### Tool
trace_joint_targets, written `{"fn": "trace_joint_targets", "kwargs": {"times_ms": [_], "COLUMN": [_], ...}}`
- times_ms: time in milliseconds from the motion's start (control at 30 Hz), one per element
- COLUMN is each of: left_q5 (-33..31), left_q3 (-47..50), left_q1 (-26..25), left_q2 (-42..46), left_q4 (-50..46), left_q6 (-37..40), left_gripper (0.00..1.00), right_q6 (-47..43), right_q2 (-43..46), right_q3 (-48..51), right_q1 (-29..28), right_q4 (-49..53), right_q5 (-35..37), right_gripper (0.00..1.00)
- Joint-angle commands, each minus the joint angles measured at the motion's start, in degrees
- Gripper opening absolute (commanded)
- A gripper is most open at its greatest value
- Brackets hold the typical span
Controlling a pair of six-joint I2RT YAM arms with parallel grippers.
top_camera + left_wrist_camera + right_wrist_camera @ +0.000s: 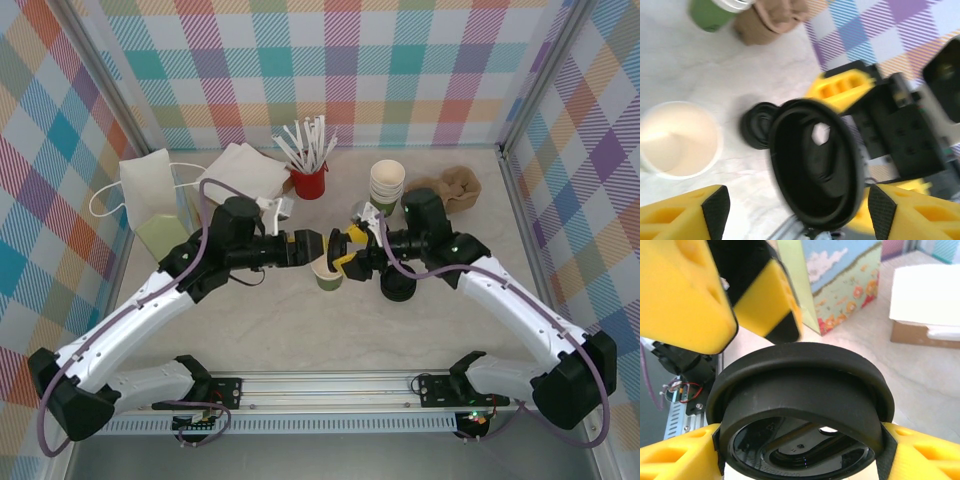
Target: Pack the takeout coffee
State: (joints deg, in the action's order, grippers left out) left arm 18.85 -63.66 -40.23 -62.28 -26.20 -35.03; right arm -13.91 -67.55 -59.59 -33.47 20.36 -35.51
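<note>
**Item 1: takeout coffee** (327, 274). One small green paper cup with a cream rim and inside. It stands upright near the middle of the table (300, 330), mouth uncovered. My left wrist camera looks down into its pale inside.

**Item 2: right gripper** (800, 457). I read it as clamped on a black lid (800, 390), with a yellow finger pressed to each side of the rim. The lid is tilted, its hollow underside turned toward the left wrist camera. It is held above the table just beside the cup, not touching it.

**Item 3: left gripper** (305, 247). Jaws are spread wide and grip nothing. The lid sits between its fingers with a gap on either side. It meets the right gripper tip to tip over the middle of the table.

**Item 4: stack of black lids** (398, 288). On the table to the right of the cup, apart from it.

**Item 5: tall stack of green cups** (387, 183). Toward the far edge, right of centre.

**Item 6: brown pulp carrier** (455, 187). Just beside that stack, on the side of the far right corner.

**Item 7: red cup of white sticks** (309, 178). Near the middle of the far edge.

**Item 8: white paper bag** (150, 190). Has a loop handle and stands toward the far left corner.

**Item 9: printed bag** (840, 280). Shows clouds and flowers, seen on my right wrist camera.
</note>
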Motion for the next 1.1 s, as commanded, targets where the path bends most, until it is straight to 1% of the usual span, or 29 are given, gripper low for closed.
{"fn": "trace_joint_targets", "kwargs": {"times_ms": [0,67,133,367,467,633,767,1067], "left_q5": [-13.50,-18.11,-20.84,-25.19,-27.48,-29.69,-30.97,-32.08], "left_q3": [-0.94,0.74,2.74,9.60,11.79,15.10,16.26,17.27], "left_q1": [0.27,0.30,0.24,0.25,0.24,0.24,0.30,0.24], "left_q2": [4.84,6.87,8.61,12.30,13.95,16.77,18.07,19.73], "left_q4": [-10.45,-12.79,-14.18,-16.63,-17.53,-17.94,-18.86,-19.55], "left_q6": [3.24,3.36,2.81,0.15,-0.72,-2.17,-2.50,-2.81], "left_gripper": [0.76,0.77,0.77,0.78,0.79,0.81,0.81,0.82], "right_q6": [-0.48,0.70,2.11,6.25,7.82,7.85,7.26,5.04], "right_q2": [-2.87,-5.86,-9.08,-21.93,-27.80,-37.04,-43.80,-53.55], "right_q3": [-6.22,-10.79,-15.24,-31.01,-37.99,-48.73,-56.39,-66.24], "right_q1": [-0.71,-1.17,-1.86,-6.64,-8.71,-11.59,-13.61,-15.73], "right_q4": [14.29,20.39,25.88,41.56,47.62,57.71,63.94,69.75], "right_q5": [6.95,10.90,14.32,28.79,33.04,40.48,44.17,47.82], "right_gripper": [0.72,0.72,0.72,0.72,0.72,0.72,0.72,0.72]}}
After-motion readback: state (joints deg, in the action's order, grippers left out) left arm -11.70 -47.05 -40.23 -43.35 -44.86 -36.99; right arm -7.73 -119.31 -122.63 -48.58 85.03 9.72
